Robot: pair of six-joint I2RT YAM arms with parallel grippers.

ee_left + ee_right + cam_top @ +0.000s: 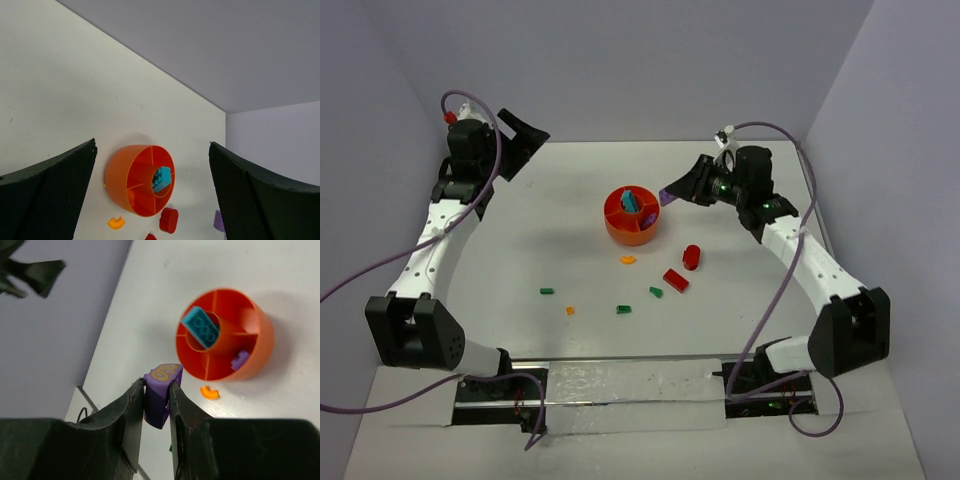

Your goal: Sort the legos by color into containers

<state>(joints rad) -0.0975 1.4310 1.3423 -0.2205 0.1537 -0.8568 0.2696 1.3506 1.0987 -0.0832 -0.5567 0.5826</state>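
purple brick [161,394] clamped in the jaws of the right gripper [157,388], near the orange bowl [263,340]; left gripper [152,145] with jaws spread wide, holding nothing.

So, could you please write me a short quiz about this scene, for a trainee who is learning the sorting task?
1. What do the right arm's fingers hold? A: a red brick. B: a purple block. C: a green brick.
2. True or false: the teal brick lies outside the orange bowl.
3. Fill in: the left arm's fingers stand ___ (open or shut).
Key: 1 B. 2 false, it sits inside the bowl. 3 open.
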